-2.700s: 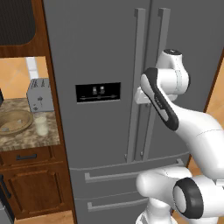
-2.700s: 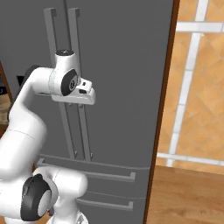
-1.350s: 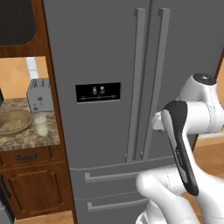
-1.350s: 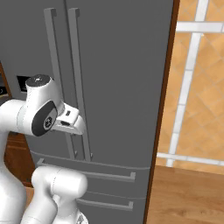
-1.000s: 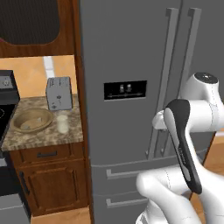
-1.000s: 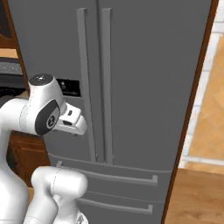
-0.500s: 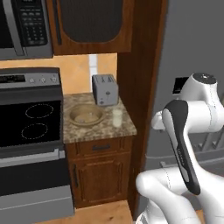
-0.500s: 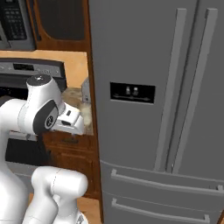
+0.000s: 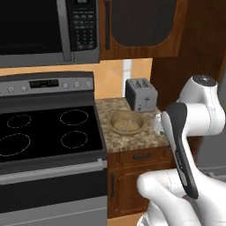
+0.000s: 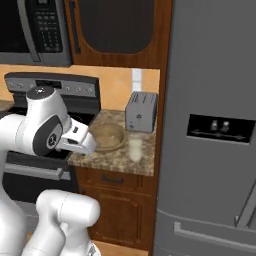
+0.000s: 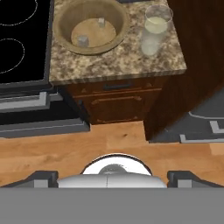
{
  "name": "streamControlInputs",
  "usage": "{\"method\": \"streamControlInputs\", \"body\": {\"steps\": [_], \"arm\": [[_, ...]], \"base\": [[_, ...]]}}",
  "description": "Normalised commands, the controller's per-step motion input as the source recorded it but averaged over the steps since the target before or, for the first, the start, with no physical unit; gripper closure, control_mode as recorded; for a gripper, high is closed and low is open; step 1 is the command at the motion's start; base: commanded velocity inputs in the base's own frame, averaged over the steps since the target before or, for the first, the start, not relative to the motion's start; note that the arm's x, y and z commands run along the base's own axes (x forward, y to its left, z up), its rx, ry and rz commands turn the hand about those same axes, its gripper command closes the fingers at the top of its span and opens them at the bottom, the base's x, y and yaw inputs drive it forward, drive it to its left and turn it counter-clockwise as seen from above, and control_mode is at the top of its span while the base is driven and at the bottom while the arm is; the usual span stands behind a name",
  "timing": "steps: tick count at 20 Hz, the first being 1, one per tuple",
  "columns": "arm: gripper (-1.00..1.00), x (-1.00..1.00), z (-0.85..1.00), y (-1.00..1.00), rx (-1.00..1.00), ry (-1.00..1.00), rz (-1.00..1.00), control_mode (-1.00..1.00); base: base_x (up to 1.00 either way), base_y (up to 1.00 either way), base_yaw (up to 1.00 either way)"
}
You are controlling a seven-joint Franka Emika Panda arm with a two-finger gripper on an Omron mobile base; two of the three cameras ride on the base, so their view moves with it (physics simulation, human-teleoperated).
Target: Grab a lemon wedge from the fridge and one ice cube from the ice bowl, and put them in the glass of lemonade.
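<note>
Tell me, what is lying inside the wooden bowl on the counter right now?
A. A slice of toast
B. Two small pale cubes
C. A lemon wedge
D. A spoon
B. The hand view looks down into the ice bowl and shows two small whitish cubes, one ice cube near the front and another toward the back, with nothing else visible in it.

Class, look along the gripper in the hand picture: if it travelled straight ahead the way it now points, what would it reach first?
Probably the wooden floor in front of the cabinet, though depth is hard to judge.
</note>
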Motion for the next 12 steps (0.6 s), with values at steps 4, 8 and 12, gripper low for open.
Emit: {"method": "streamControlInputs", "body": {"steps": [4, 8, 12], "arm": [[-1.00, 0.00, 0.00, 0.00, 0.00, 0.00, 0.00, 1.00], [-1.00, 0.00, 0.00, 0.00, 0.00, 0.00, 0.00, 1.00], [-1.00, 0.30, -0.55, 0.14, 0.00, 0.12, 0.04, -1.00]], "base": [[0.94, 0.00, 0.07], [0.69, 0.00, 0.07], [0.10, 0.02, 0.02]]}}
